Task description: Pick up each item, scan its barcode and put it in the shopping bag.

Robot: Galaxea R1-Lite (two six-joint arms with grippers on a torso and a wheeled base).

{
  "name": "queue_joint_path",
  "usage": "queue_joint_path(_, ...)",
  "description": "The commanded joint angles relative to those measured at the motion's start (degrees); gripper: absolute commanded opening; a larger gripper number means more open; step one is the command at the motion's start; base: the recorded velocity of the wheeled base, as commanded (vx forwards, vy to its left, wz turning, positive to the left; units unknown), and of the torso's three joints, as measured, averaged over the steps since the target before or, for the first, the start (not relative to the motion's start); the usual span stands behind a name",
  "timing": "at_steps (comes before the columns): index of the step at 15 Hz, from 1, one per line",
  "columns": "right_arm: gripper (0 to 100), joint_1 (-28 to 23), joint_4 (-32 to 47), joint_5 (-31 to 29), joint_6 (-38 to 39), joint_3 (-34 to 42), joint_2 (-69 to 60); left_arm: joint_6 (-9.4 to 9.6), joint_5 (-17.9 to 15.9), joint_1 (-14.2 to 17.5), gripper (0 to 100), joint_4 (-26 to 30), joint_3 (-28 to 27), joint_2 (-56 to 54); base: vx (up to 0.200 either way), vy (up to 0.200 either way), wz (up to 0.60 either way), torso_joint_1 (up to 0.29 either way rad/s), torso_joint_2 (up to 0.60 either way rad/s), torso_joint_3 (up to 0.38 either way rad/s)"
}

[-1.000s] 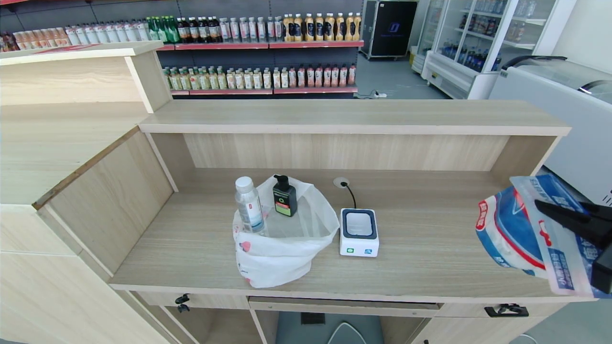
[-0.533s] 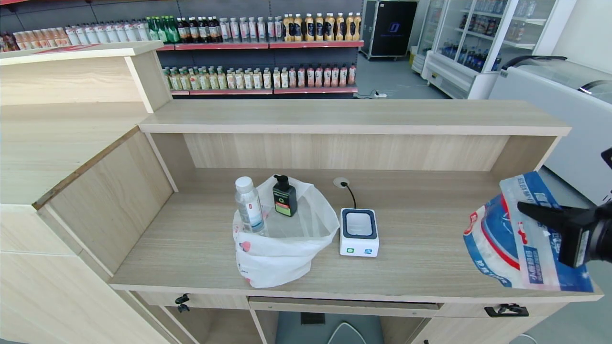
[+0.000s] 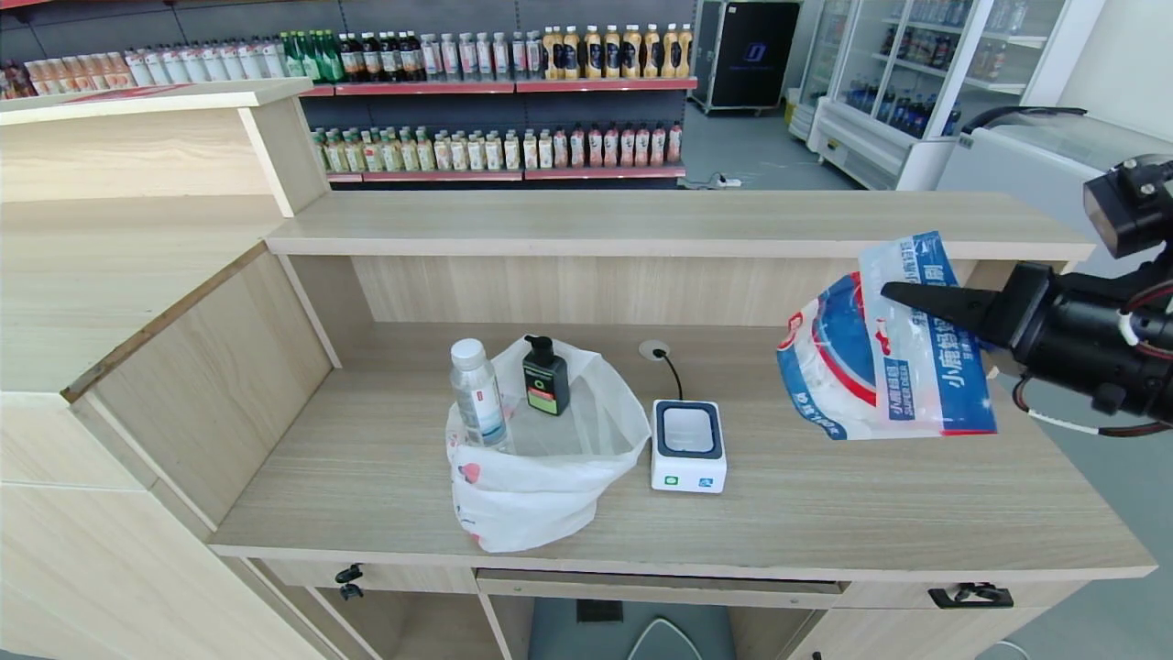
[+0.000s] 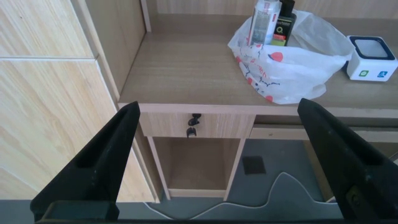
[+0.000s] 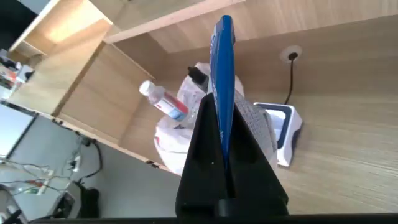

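Water bottle (image 3: pixel 476 392) and pump bottle (image 3: pixel 546 376) in bag (image 3: pixel 541 486); right hand (image 3: pixel 893 293) clamped on blue packet (image 3: pixel 852 367) above desk (image 3: pixel 825 495), right of scanner (image 3: pixel 688 445); scan plus bagging probably left; left hand (image 4: pixel 217 106) spread wide.

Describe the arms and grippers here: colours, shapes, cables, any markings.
All black, with no markings visible. The right gripper has long fingers tapering to points. Its wrist is a thick cylinder with a boxy camera above it and thin red and white cables looping beneath. The left gripper has two broad, flat, matte wedges.
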Motion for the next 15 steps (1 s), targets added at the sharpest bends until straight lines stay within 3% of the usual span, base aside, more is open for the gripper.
queue_joint_path(1,0,-0.04,-2.01,2.45,5.61,-2.28,5.67,-0.01,0.00,0.00,100,0.02,0.00,0.01,0.000,0.000,0.00,0.000,0.00,0.000)
queue_joint_path(5,0,-3.55,-5.70,11.85,20.38,-3.42,11.03,-0.01,0.00,0.00,100,-0.06,0.00,0.01,0.000,0.000,0.00,0.000,0.00,0.000)
queue_joint_path(11,0,-6.36,-10.01,18.35,40.68,-3.86,16.04,-0.01,0.00,0.00,100,-0.06,0.00,0.01,0.000,0.000,0.00,0.000,0.00,0.000)
queue_joint_path(15,0,-6.45,-10.45,20.38,45.34,-3.25,18.42,-0.01,0.00,0.00,100,0.02,0.00,0.01,0.000,0.000,0.00,0.000,0.00,0.000)
